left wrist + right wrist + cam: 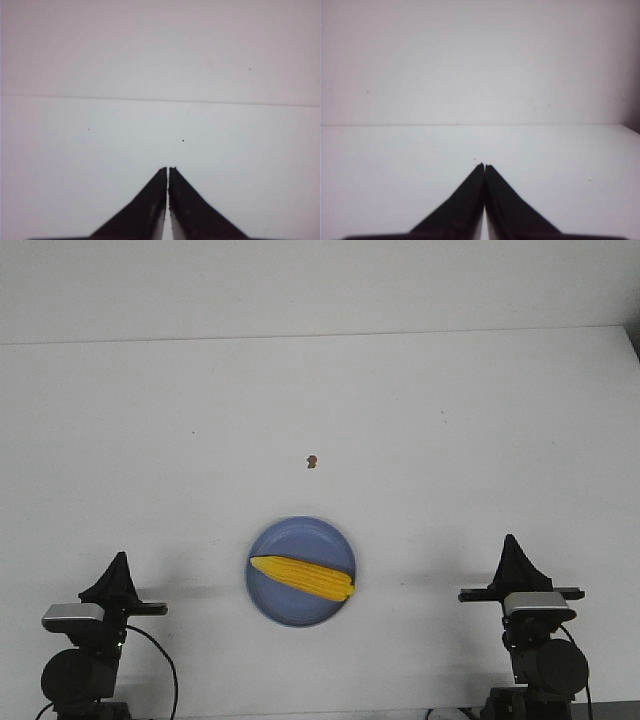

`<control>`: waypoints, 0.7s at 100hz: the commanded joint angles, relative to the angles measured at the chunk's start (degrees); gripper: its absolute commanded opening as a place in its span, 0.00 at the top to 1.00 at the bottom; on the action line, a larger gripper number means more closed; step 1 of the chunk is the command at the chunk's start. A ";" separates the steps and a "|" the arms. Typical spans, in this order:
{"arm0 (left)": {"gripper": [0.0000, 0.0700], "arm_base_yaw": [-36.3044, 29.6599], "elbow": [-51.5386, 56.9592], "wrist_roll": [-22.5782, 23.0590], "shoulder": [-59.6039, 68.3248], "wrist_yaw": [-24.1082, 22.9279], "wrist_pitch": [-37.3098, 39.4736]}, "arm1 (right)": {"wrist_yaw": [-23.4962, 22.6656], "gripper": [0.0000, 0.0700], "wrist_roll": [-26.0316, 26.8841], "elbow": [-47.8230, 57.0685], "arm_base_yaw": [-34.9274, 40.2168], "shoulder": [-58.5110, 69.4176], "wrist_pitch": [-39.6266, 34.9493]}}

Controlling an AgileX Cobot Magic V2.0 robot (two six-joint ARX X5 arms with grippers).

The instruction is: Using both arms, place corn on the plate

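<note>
The yellow corn (303, 578) lies across the round blue plate (290, 613) at the front middle of the white table, its pale tip pointing left. My left gripper (120, 559) is shut and empty, low at the front left, well left of the plate. My right gripper (510, 541) is shut and empty at the front right, well right of the plate. In the left wrist view the gripper (167, 168) shows its jaws together over bare table. In the right wrist view the gripper (484, 165) also shows its jaws together. Neither wrist view shows the corn or plate.
A tiny brown speck (312, 461) lies on the table beyond the plate. The table's far edge (320, 335) meets a pale wall, and its right corner shows at the far right.
</note>
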 commanded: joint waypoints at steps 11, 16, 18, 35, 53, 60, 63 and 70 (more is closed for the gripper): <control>0.99 0.07 -1.14 -0.15 -0.07 -0.13 0.68 | -0.28 1.00 0.74 -0.13 0.68 -0.02 0.61; 0.99 0.07 -1.14 -0.15 -0.07 -0.13 0.68 | -0.35 1.00 0.74 -0.42 0.90 -0.02 0.85; 0.99 0.07 -1.14 -0.15 -0.07 -0.13 0.68 | -0.52 1.00 0.74 -0.59 0.96 -0.02 0.90; 0.99 0.07 -1.14 -0.15 -0.07 -0.13 0.66 | -2.67 1.00 1.03 -2.64 1.31 -0.02 1.62; 0.99 0.07 -1.14 -0.15 -0.07 -0.13 0.68 | -4.28 1.00 1.46 -3.74 1.33 -0.02 3.80; 0.99 0.07 -1.14 -0.15 -0.07 -0.13 0.68 | -4.24 1.00 1.42 -3.74 1.33 -0.02 3.98; 0.99 0.07 -1.14 -0.15 -0.07 -0.13 0.66 | -4.24 1.00 1.42 -3.74 1.33 -0.02 3.98; 0.99 0.07 -1.14 -0.15 -0.07 -0.13 0.68 | -4.24 1.00 1.42 -3.74 1.33 -0.02 3.96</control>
